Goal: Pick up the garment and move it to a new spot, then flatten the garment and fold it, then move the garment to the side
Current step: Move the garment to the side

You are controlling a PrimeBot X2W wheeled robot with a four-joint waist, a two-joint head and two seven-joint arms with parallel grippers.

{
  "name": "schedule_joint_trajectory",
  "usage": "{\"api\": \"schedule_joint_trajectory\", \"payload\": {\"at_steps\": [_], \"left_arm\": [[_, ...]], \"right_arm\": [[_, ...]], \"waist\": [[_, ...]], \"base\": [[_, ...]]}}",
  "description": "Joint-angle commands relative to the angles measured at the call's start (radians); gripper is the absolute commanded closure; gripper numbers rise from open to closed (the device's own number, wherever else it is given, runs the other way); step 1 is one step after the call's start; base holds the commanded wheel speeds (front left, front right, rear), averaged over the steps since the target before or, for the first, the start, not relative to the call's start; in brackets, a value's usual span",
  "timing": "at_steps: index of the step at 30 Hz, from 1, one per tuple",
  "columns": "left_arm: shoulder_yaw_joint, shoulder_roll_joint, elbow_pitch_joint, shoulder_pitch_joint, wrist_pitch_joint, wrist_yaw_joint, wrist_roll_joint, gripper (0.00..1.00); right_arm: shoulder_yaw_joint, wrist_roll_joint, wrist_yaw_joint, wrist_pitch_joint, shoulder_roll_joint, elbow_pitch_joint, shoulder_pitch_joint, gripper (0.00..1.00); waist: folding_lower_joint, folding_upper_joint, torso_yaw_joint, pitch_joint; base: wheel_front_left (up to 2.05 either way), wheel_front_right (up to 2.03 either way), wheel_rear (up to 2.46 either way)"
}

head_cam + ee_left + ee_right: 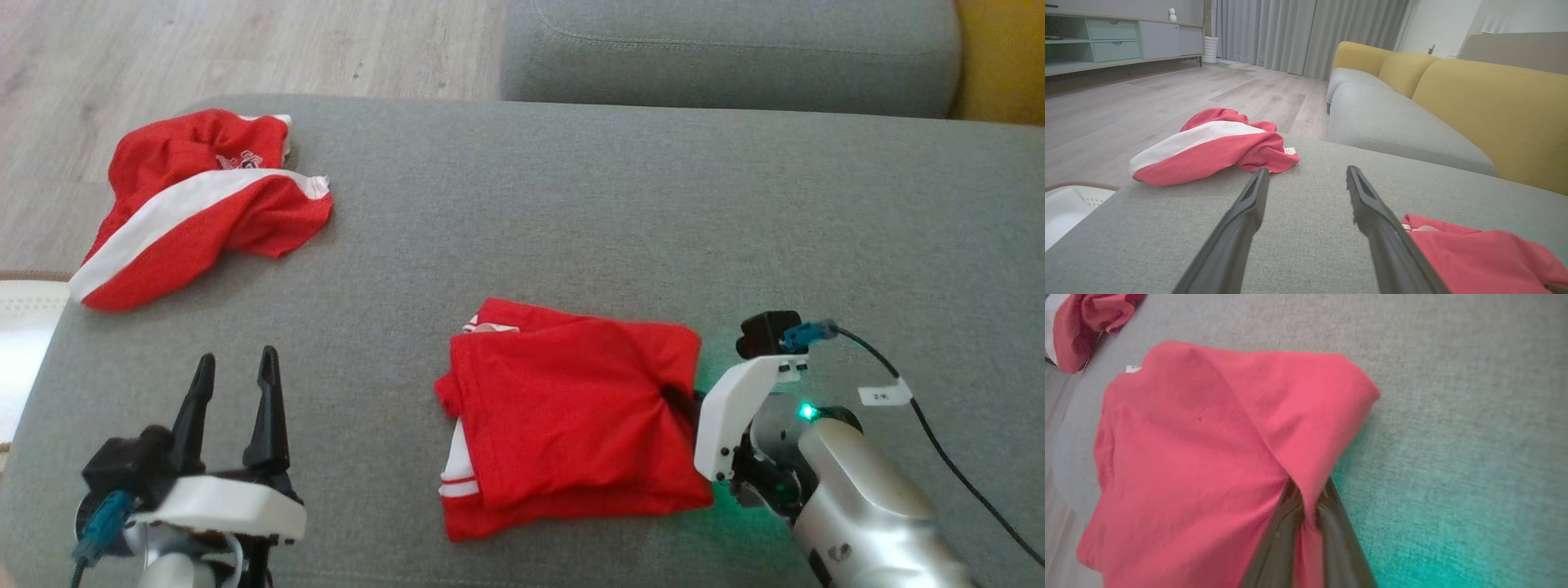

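The folded red garment [571, 416] with white trim lies on the grey cushion [571, 204], in front of me and slightly right. My right gripper [679, 402] comes in from its right edge and is shut on a pinch of the red cloth. In the right wrist view the dark fingers [1278, 539] squeeze a ridge of the garment [1200, 457] between them. My left gripper [237, 363] stands open at the lower left, apart from the garment and holding nothing. Its two fingers [1249, 212] point over bare cushion, with the garment's corner [1478, 257] at their right.
A second red garment with a broad white stripe [204, 204] [1208, 147] lies crumpled at the cushion's far left corner. A grey sofa seat [727, 49] with yellow backs [1494, 102] stands behind. A white basket [1065, 208] sits off the left edge, above wooden floor.
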Motion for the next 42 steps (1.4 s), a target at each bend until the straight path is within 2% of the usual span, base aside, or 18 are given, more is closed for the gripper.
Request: {"api": "schedule_joint_trajectory", "payload": {"at_steps": [1, 5, 12, 25, 30, 35, 42], "left_arm": [[0.042, 0.007, -0.035, -0.058, -0.012, -0.006, 0.010, 0.00], [0.034, 0.007, -0.039, -0.062, -0.012, -0.013, 0.013, 0.00], [-0.008, 0.006, -0.027, -0.092, -0.012, -0.028, 0.017, 0.00], [-0.054, 0.011, -0.018, -0.160, -0.012, -0.041, 0.023, 0.00], [-0.064, 0.015, -0.013, -0.180, -0.012, -0.043, 0.022, 0.00], [-0.066, 0.020, -0.014, -0.193, -0.012, -0.045, 0.025, 0.00], [-0.060, 0.039, -0.030, -0.218, -0.012, -0.046, 0.028, 0.00]], "right_arm": [[0.018, -0.004, -0.001, -0.041, 0.002, -0.035, -0.034, 1.00], [0.018, -0.011, -0.001, -0.117, -0.020, -0.046, -0.072, 1.00], [-0.005, 0.004, -0.001, -0.173, -0.057, -0.030, -0.129, 1.00], [0.000, 0.008, -0.001, -0.217, -0.081, -0.052, -0.173, 1.00], [0.008, 0.020, -0.001, -0.228, -0.085, -0.075, -0.173, 1.00], [0.011, 0.033, -0.001, -0.246, -0.088, -0.093, -0.176, 1.00], [0.026, 0.028, -0.001, -0.245, -0.109, -0.105, -0.246, 1.00]], "waist": [[0.0000, 0.0000, -0.011, -0.004], [0.0000, 0.0000, -0.038, -0.008], [0.0000, 0.0000, -0.115, -0.002], [0.0000, 0.0000, -0.371, 0.030], [0.0000, 0.0000, -0.447, 0.052], [0.0000, 0.0000, -0.483, 0.080], [0.0000, 0.0000, -0.477, 0.144]], "base": [[0.00, 0.00, 0.00], [0.00, 0.00, 0.00], [0.00, 0.00, 0.00], [0.00, 0.00, 0.00], [0.00, 0.00, 0.00], [0.00, 0.00, 0.00], [0.00, 0.00, 0.00]]}}
